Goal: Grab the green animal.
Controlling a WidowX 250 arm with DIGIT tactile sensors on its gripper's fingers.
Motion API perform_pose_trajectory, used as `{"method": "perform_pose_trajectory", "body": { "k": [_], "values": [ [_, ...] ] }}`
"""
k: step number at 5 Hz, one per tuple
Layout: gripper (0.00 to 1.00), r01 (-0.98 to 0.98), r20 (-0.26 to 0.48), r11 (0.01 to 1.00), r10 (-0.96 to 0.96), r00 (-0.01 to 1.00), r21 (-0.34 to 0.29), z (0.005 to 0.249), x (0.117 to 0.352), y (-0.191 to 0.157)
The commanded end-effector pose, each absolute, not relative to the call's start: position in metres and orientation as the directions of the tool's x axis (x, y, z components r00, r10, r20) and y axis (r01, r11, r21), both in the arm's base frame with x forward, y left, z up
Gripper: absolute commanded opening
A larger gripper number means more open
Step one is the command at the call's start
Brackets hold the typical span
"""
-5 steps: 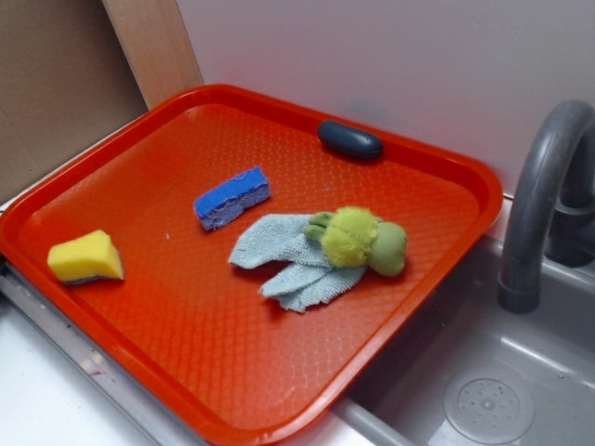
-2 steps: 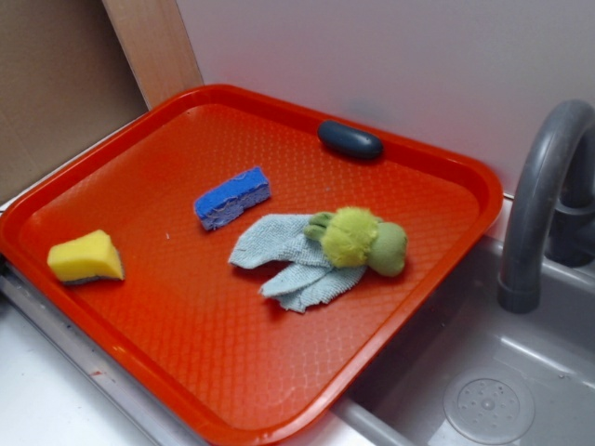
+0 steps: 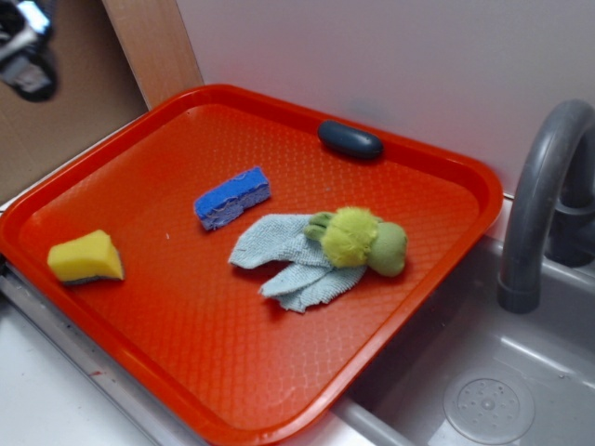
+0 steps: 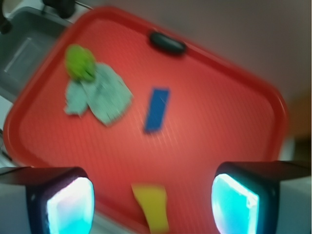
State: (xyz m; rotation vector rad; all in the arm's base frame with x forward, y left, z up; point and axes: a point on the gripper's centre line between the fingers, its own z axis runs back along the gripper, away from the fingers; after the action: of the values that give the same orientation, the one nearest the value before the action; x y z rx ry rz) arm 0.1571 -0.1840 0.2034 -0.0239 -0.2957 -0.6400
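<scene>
The green animal [image 3: 358, 240] lies on the right half of the red tray [image 3: 186, 353], resting on the edge of a pale blue-green rag [image 3: 288, 258]. In the blurred wrist view the green animal [image 4: 80, 62] sits at the upper left on the rag [image 4: 100, 95]. My gripper [image 3: 26, 46] shows at the top left corner of the exterior view, high above the tray's left end and far from the animal. In the wrist view the gripper [image 4: 152, 204] stands open, its two pale fingertips [image 4: 70, 207] wide apart with nothing between them.
A yellow sponge [image 3: 85, 257] lies at the tray's left end, a blue sponge [image 3: 232, 197] near its middle, a dark oval object [image 3: 350, 140] at the far rim. A grey sink [image 3: 483, 390] with a faucet [image 3: 539, 204] lies to the right. A wall stands behind.
My gripper has come into the exterior view at the top left corner; it was out of view before. The objects on the tray have not moved.
</scene>
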Motion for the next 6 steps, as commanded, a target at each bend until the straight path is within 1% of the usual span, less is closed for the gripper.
{"method": "perform_pose_trajectory", "body": {
  "k": [1,2,3,4,5,6],
  "values": [
    [1.0,0.698,0.449,0.715,-0.635,0.629,0.034,0.194,0.175,-0.248],
    [1.0,0.726,0.434,0.686,-0.671,0.602,0.054,0.169,0.196,-0.278],
    [1.0,0.744,0.386,0.663,-0.709,0.59,0.079,0.137,0.215,-0.305],
    [1.0,0.767,0.324,0.637,-0.745,0.583,0.083,0.107,0.229,-0.317],
    [1.0,0.804,0.283,0.592,-0.782,0.556,0.055,0.074,0.239,-0.324],
    [1.0,0.83,0.226,0.555,-0.817,0.531,0.058,0.055,0.24,-0.326]
  ]
}}
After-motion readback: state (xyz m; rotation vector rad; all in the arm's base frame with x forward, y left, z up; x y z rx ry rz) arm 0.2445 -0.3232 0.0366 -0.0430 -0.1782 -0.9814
